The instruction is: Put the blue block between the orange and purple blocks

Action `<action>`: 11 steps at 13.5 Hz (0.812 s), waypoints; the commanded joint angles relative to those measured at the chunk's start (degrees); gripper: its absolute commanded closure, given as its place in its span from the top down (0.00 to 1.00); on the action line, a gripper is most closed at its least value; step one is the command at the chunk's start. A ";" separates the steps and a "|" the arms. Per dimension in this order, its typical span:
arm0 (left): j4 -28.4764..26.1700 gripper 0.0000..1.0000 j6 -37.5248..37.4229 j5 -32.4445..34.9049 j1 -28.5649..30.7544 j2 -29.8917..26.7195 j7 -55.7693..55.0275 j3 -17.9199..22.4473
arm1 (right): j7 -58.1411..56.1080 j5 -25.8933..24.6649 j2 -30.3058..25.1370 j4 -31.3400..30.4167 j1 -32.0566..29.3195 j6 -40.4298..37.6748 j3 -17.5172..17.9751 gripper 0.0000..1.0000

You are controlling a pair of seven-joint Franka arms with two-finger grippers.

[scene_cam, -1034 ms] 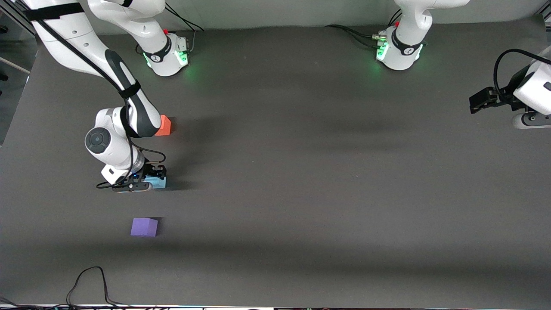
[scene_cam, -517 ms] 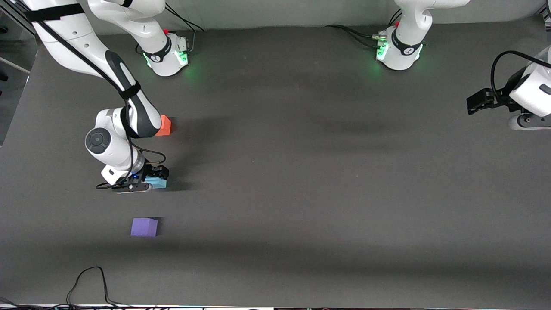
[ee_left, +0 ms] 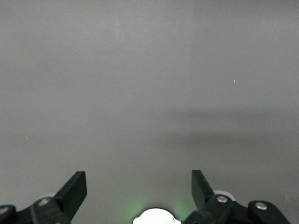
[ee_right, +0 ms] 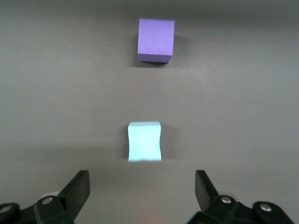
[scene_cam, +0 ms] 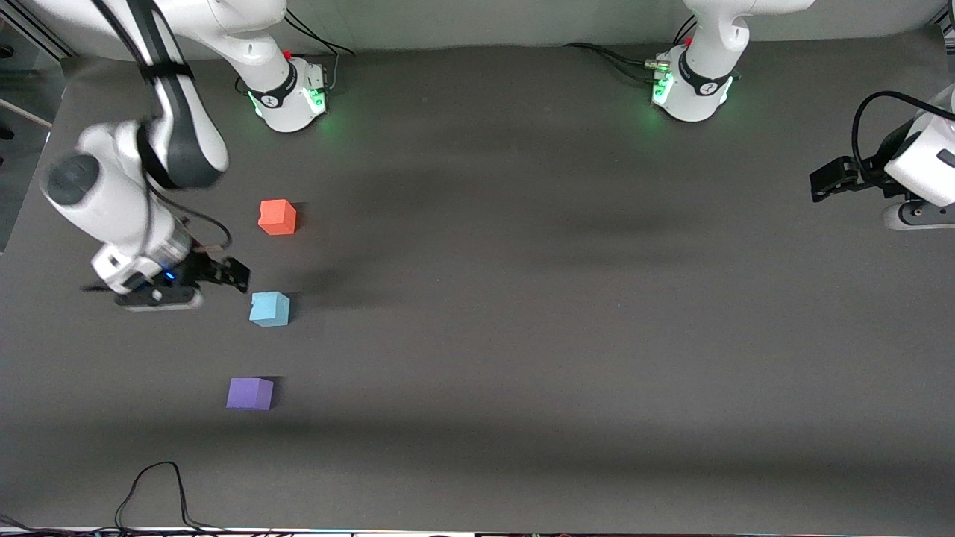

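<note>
Three matte cubes lined up toward the right arm's end of the table.
The blue block [scene_cam: 269,309] is set flat between the orange block [scene_cam: 277,217], farther from the front camera, and the purple block [scene_cam: 250,394], nearer to it; all are apart, untouched.

Block row: orange block [scene_cam: 277,217], blue block [scene_cam: 269,309] and purple block [scene_cam: 250,393] stand apart in a line at the right arm's end of the table [scene_cam: 522,335], bare gaps between each pair.
Gaps: wide enough for the eye, none touching.
Right gripper [scene_cam: 224,274]: fingers spread, empty, up in the air just beside the blue block, clear of it.
Left gripper [scene_cam: 828,179]: waiting with fingers apart at the left arm's end, over bare table.
Middle of table: open, nothing standing.
Front edge: a black cable [scene_cam: 153,492] loops there.
</note>
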 commanded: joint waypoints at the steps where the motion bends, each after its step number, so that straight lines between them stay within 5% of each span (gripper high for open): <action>1: 1.98 1.00 -1.96 0.45 -0.40 0.54 0.13 0.17 | -0.97 3.24 -6.61 3.34 -0.68 -10.83 -0.50 1.00; 6: 3.21 1.00 -1.96 0.72 -0.23 0.54 -0.83 0.26 | -1.67 5.36 -9.09 15.92 -1.04 -29.57 -1.47 1.00; 11: 4.70 1.00 -4.34 0.10 0.82 0.45 -0.75 0.00 | -1.67 5.36 -8.47 19.01 -0.78 -32.58 -1.47 1.00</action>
